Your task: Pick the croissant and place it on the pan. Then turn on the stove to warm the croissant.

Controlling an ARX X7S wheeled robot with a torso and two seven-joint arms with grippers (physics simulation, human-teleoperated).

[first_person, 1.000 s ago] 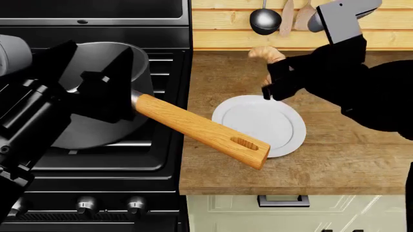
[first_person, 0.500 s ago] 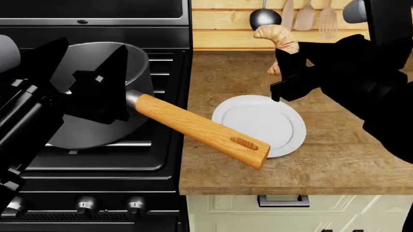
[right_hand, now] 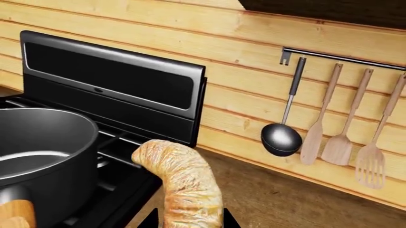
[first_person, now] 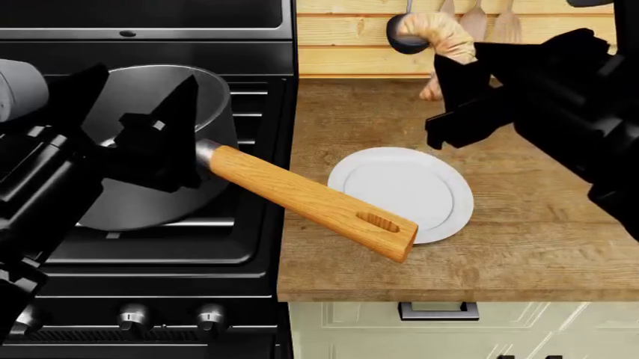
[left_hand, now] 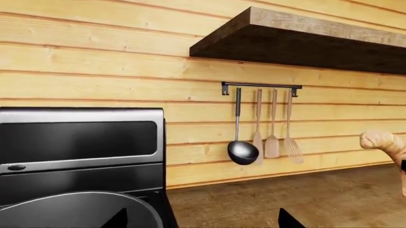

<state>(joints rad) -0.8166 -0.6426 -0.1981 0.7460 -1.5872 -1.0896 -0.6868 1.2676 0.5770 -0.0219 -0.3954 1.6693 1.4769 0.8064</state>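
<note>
Croissant transport was the step in hand: the pastry was clamped in the right end effector and hung clear of the worktop, above its far edge and right of the stove. In the right wrist view the croissant rose from between the fingertips with its free tip curling toward the pan, so the grip appeared to sit on one end of the crescent. That height was judged to be deliberate, since the pan is deep-walled and the load must clear its rim before release. The white plate lay bare on the worktop, below and nearer than the held pastry. The pan sat on the stove grates with its wooden handle reaching right over the worktop and touching or overlapping the plate rim, which could not be resolved. The left end effector stood over the pan at the base of the handle, possibly to steady it; whether its jaws were apart or closed could not be determined. Stove knobs lay along the near front, untouched.
</note>
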